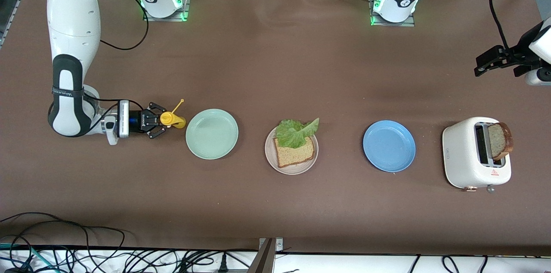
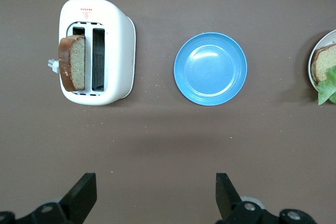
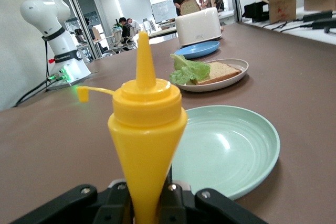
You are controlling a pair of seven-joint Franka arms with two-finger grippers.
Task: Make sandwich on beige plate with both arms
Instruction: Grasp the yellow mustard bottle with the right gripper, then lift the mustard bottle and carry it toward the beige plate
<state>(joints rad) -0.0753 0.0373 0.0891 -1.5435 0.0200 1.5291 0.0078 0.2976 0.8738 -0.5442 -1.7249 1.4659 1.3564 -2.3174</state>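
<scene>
Bread slice lies on the beige plate at mid surface, a lettuce leaf draped over its edge. A second bread slice stands in the white toaster toward the left arm's end, beside the blue plate. The right tool is clamped on a yellow squeeze bottle just beside the mint-green plate. The left tool hangs with fingers apart, holding nothing, over bare surface near the toaster.
</scene>
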